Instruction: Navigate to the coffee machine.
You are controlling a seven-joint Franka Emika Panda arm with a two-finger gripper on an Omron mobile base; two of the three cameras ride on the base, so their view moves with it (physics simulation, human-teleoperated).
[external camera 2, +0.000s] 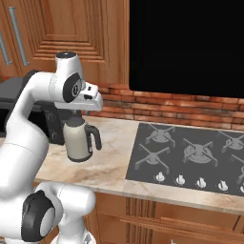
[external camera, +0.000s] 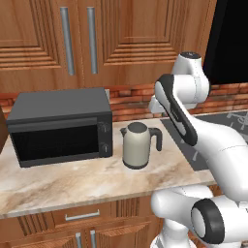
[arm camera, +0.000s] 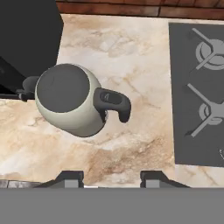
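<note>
The coffee machine is out of view. My gripper [arm camera: 112,178] hangs above the marble counter [arm camera: 131,57], looking straight down, and its two dark fingertips stand wide apart with nothing between them. In the right base view the white hand [external camera 2: 90,101] hovers just above a cream kettle. The wide black box on the counter is the microwave [external camera: 60,126], not the machine.
The cream kettle [external camera: 138,145] [arm camera: 70,103] with a dark lid and handle stands just right of the microwave. A grey gas cooktop [external camera 2: 190,152] [arm camera: 197,87] lies to the right. Wooden cabinets [external camera: 111,34] hang above, a brick backsplash [external camera 2: 157,107] behind.
</note>
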